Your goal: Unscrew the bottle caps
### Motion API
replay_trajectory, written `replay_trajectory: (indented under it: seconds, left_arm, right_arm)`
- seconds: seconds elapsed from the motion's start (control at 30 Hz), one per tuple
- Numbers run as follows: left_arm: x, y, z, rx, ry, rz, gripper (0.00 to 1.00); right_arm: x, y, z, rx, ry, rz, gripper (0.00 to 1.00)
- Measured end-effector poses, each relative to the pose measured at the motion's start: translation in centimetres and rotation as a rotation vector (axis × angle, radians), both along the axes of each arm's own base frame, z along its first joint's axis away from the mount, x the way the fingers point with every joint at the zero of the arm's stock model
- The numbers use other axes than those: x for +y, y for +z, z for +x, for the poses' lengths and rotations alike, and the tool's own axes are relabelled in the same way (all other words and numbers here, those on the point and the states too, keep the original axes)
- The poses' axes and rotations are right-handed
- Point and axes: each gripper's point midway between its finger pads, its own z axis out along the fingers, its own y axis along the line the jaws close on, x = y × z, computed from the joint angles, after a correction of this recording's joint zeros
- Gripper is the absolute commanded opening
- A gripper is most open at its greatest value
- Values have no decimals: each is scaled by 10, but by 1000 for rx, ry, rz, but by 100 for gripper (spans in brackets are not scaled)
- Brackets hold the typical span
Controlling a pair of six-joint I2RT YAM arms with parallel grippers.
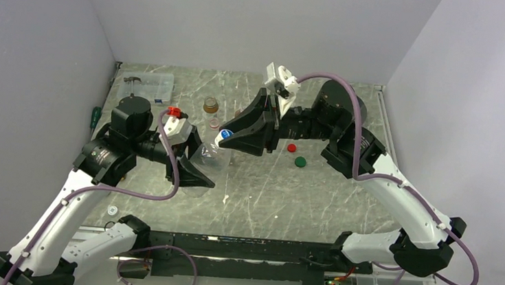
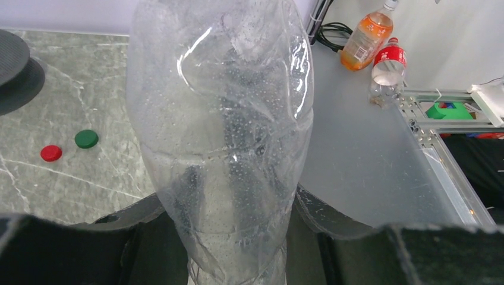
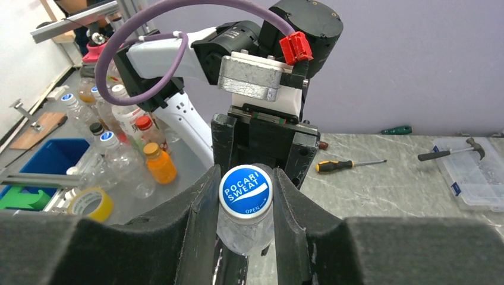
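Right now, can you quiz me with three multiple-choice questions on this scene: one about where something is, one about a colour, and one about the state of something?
1. Where do the loose red cap and green cap lie?
A. On the table, side by side
B. Screwed onto bottles
C. Pinched in a gripper

2. What colour is the cap on the held clear bottle?
A. White
B. Blue
C. Yellow

3. How is that bottle held?
A. Standing free, untouched
B. Body in the left gripper, cap between the fingers of the right gripper
C. Lying flat on the table

Answers:
1 A: the overhead view shows both on the bare tabletop.
2 B: the right wrist view shows a blue cap printed Pocari Sweat.
3 B: each wrist view shows its own fingers flanking the bottle.
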Motion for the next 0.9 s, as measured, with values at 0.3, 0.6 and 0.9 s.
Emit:
replay_trajectory:
  seconds: [0.3, 0.6, 0.9]
  left_arm:
    - [1, 0, -2, -24, -13, -3, 0]
    - [2, 4, -4, -41, -16, -12, 0]
    - [4, -8, 13, -28, 88, 35, 0]
  right_arm:
    - [-18, -2, -3, 37, -32, 40, 3]
    - [-14, 2, -5, 70, -2, 54, 18]
    - [9, 18, 22, 93, -92, 94, 86]
